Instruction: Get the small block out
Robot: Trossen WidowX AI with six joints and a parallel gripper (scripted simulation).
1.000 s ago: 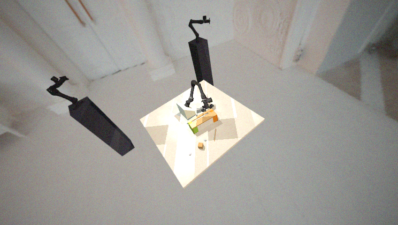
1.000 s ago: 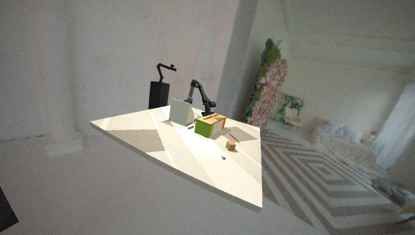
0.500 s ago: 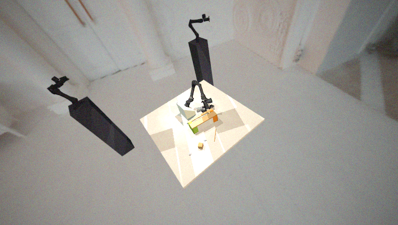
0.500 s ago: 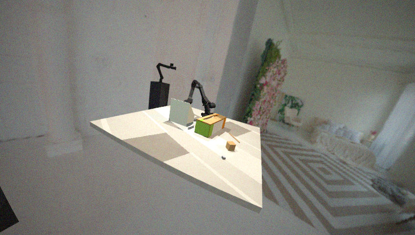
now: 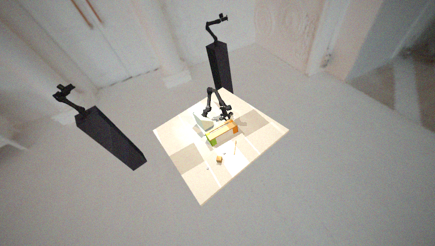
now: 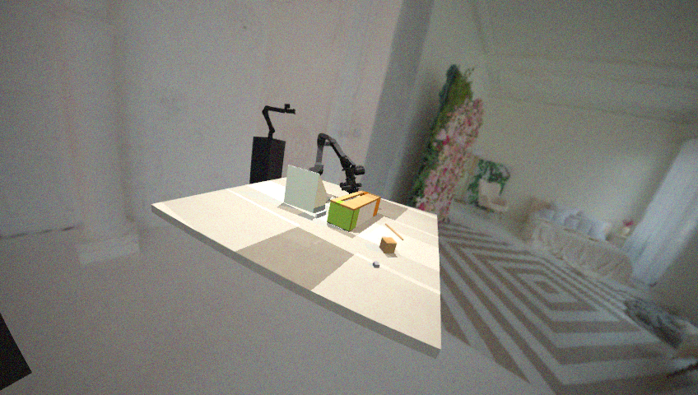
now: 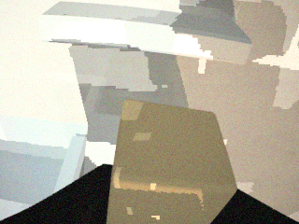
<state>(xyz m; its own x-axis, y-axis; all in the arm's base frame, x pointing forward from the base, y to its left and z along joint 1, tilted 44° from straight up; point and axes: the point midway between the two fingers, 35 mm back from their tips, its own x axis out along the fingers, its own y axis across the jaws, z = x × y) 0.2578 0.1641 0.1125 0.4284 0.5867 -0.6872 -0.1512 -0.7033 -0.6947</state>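
Toward the worktop's (image 5: 259,143) (image 6: 205,215) (image 7: 28,84) far edge, beside the box (image 5: 222,131) (image 6: 339,217), our gripper (image 5: 225,118) (image 6: 351,189) (image 7: 155,178) pinches the block (image 7: 170,149); lifting on an uneven grip could let it slip, and swinging sideways might knock the box.

Box (image 5: 221,130) (image 6: 343,218) — blocks gripper's near side | pale wedge (image 5: 203,122) (image 6: 304,190) — beside box
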